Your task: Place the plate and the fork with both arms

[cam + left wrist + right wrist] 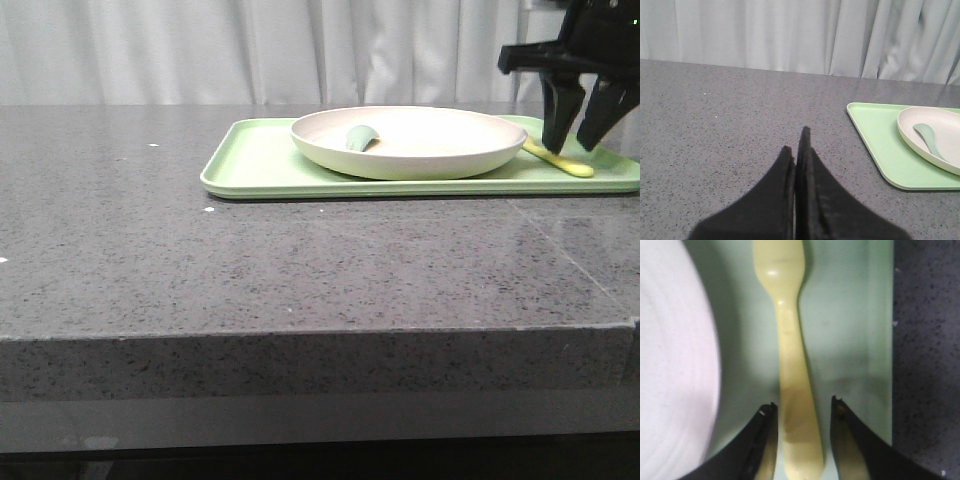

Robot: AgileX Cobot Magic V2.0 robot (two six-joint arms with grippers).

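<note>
— Two grippers: what are their jaws doing?
— At upper right of the front frame the right gripper (pixel 577 128) is hanging with jaws spread, straddling the fork (pixel 790 365) handle without touching it. The left gripper (pixel 796 150) is sitting at the bottom centre of its wrist view, jaws pressed together.
— And the task things?
— The plate (pixel 410 142) is lying on the green tray (pixel 255 160) at centre right (a grey-green spoon (pixel 360 137) is resting in it); the fork is lying just right of it.

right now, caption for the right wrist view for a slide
Open right gripper straddles the fork handle on the tray.
</note>
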